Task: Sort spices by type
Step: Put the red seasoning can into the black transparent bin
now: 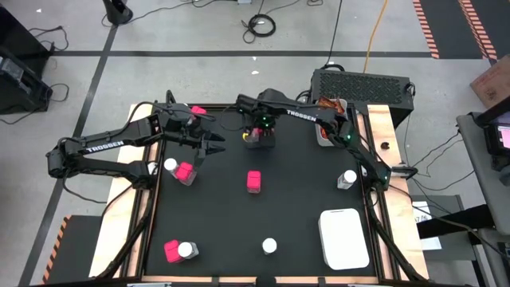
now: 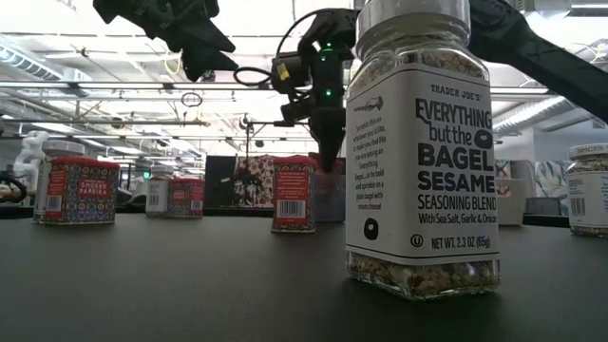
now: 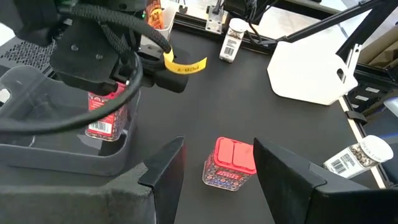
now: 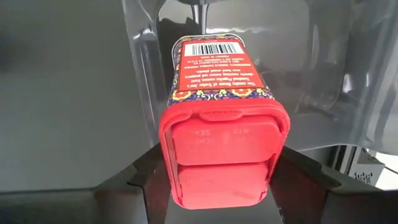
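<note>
Your right gripper (image 4: 217, 180) is clamped on a red-lidded spice tin (image 4: 219, 124) and hangs at the far middle of the bench (image 1: 239, 215), over a clear plastic bin (image 3: 37, 124). Your left gripper (image 3: 214, 168) stands with its fingers apart and empty, just left of that bin, with another red tin (image 3: 229, 163) on the bench between and beyond its fingers.

The two arms are close together at the far edge, so watch that they do not knock each other as you let go. In my judgement the tin could catch the bin's wall and tip out if you release it off-centre or too high. The left gripper could also nudge the bin if it swings.

More spices wait: a red tin at the bench's centre (image 1: 253, 181), one at the left with a white-lidded jar (image 1: 170, 166) beside it, and a jar at the near middle (image 1: 269, 246).

That near jar (image 2: 423, 142) reads "TRADER JOE'S EVERYTHING but the BAGEL SESAME SEASONING BLEND, With Sea Salt, Garlic & Onion". A tin at the left of the low view (image 2: 78, 190) reads "SMOKED PAPRIKA". Both arms carry "TROSSEN".
</note>
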Action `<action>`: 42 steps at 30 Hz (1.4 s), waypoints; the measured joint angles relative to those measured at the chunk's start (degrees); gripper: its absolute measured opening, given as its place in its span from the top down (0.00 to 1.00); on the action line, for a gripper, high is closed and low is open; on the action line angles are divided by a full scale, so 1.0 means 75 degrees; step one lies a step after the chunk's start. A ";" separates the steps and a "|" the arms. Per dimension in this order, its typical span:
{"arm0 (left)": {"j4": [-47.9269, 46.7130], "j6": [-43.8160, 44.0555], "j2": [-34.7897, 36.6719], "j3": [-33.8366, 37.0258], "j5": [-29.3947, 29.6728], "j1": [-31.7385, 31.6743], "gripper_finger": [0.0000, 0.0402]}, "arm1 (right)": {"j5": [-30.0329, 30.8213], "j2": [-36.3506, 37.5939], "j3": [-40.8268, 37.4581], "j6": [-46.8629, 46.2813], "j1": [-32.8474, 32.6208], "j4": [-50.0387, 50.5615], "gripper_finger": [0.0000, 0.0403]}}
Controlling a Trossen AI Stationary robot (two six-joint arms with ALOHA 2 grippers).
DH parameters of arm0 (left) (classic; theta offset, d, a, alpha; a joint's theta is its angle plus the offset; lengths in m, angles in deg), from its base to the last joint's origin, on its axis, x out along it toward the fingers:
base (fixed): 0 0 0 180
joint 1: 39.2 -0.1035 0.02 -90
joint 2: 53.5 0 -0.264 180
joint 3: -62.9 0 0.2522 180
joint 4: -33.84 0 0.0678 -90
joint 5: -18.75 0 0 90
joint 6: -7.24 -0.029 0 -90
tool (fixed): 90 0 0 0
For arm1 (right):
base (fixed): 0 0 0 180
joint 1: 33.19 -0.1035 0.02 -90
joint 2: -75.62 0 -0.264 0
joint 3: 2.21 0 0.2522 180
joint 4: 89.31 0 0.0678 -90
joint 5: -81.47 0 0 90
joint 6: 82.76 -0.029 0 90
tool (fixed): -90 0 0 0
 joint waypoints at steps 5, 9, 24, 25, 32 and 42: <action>-0.0002 0.0002 0.0000 0.0000 0.0000 0.0000 0.52 | -0.0126 0.0006 0.0000 -0.0002 0.0003 0.0098 0.39; -0.0003 -0.0001 0.0000 0.0000 -0.0001 0.0000 0.52 | -0.0126 0.0014 0.0000 0.0024 0.0003 0.0139 0.35; -0.0029 -0.0007 0.0000 0.0000 -0.0003 0.0000 0.52 | -0.0115 0.0374 0.0000 0.0045 0.0003 0.0101 0.34; -0.0055 -0.0007 0.0000 0.0000 -0.0003 0.0000 0.52 | -0.0105 0.0442 0.0000 -0.0010 0.0003 0.0087 0.34; -0.0378 -0.0010 0.0000 0.0000 -0.0003 0.0000 0.52 | -0.1232 0.1093 0.0000 -0.0512 -0.0078 0.0122 0.34; -0.0555 -0.0010 0.0023 0.0000 -0.0003 0.0000 0.52 | -0.3311 0.1154 0.0001 0.2042 -0.1140 -0.0007 0.34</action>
